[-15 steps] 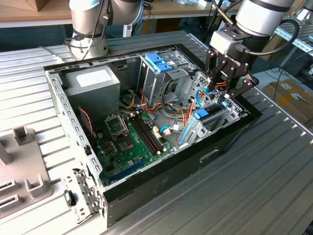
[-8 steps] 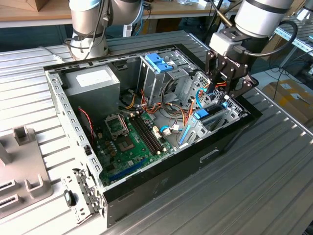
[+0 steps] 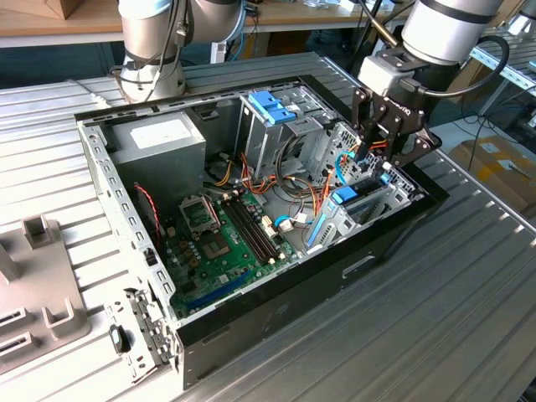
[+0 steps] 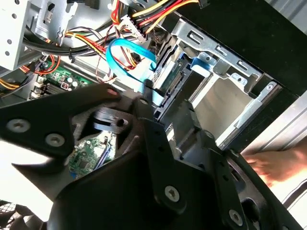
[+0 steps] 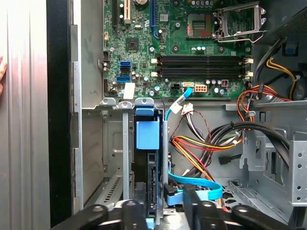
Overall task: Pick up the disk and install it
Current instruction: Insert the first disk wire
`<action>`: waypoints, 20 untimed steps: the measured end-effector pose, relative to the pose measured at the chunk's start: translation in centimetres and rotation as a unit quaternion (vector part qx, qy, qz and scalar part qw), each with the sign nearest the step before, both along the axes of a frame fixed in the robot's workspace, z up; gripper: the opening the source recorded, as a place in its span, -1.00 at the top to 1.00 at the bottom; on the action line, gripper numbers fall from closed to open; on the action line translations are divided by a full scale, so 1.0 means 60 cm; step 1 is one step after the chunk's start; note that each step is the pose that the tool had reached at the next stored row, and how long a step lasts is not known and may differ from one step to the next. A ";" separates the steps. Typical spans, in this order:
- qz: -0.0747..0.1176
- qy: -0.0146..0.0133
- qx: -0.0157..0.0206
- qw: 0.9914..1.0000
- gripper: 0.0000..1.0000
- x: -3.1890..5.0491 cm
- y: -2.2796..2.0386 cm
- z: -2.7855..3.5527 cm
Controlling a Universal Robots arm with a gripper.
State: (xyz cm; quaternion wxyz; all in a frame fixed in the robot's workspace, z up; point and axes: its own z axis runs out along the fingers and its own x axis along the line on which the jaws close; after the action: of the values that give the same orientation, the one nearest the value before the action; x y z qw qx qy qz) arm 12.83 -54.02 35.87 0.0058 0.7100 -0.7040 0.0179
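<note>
Nearest you in the first wrist view, the end effector (image 5: 163, 214) sits right at the near end of the one disk (image 5: 152, 182). It is not yet clamped on the disk, only set around it. The disk stands on edge in a slot of the metal drive bay (image 5: 112, 143), with its light-blue tab at the far end. One flat blue cable (image 5: 194, 184) loops just beside it. Farther on lies one green circuit board (image 5: 144, 48), with what look like four black memory slots (image 5: 201, 67) and one processor socket (image 5: 240, 21). In the second wrist view, one person's hand (image 4: 278, 163) lies just outside the open computer case (image 3: 92, 159), which rests on the worktop (image 3: 469, 276).
</note>
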 end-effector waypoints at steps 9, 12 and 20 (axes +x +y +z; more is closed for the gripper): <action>0.000 0.000 0.000 1.000 0.68 0.000 0.0000 0.000; 0.001 0.000 0.000 1.000 0.68 -0.002 0.0000 -0.001; 0.035 -0.011 0.000 0.999 0.68 -0.003 -0.0010 -0.001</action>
State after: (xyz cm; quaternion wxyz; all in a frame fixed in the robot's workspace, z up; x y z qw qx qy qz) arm 12.64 -54.07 35.84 -0.0024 0.7337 -0.6790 0.0257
